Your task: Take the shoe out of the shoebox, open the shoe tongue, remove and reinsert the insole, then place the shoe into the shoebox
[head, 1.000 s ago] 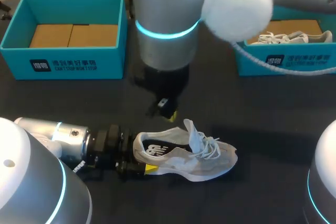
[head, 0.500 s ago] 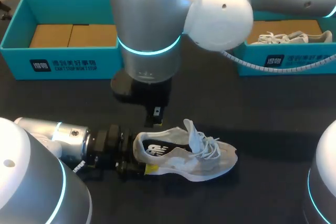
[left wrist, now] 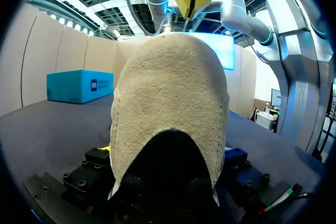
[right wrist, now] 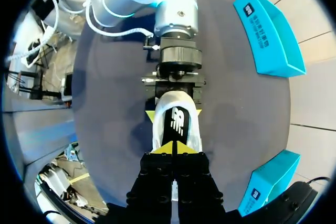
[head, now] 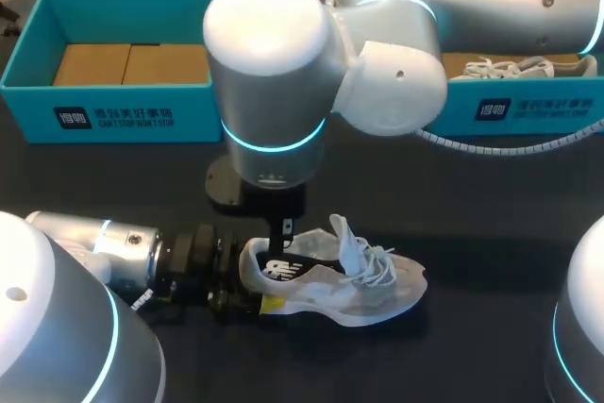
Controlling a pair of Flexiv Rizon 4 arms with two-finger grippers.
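Shoe (head: 340,282) lies on the dark surface (head: 472,195) near the middle of its near edge, heel toward the left edge and toe toward the right. Its tongue (head: 344,238) stands up and the insole (head: 283,266) shows in the opening.

You have bare surface past the toe out to the right edge, and a wide bare band between the shoe and the two teal boxes. The left shoebox (head: 113,115) sits at the far left corner. The right shoebox (head: 528,106) sits at the far right corner and holds a second shoe (head: 528,67). Your right arm (head: 311,73) hangs over the middle of that band.

Your left fingers (head: 270,304) come in low from the left and hold the heel from both sides. In the left wrist view the heel fills the space between them.

Your right fingers (right wrist: 173,148) point straight down, their yellow tips pressed together with nothing between. They are some way above the heel end of the opening and the collar. They do not touch the insole.
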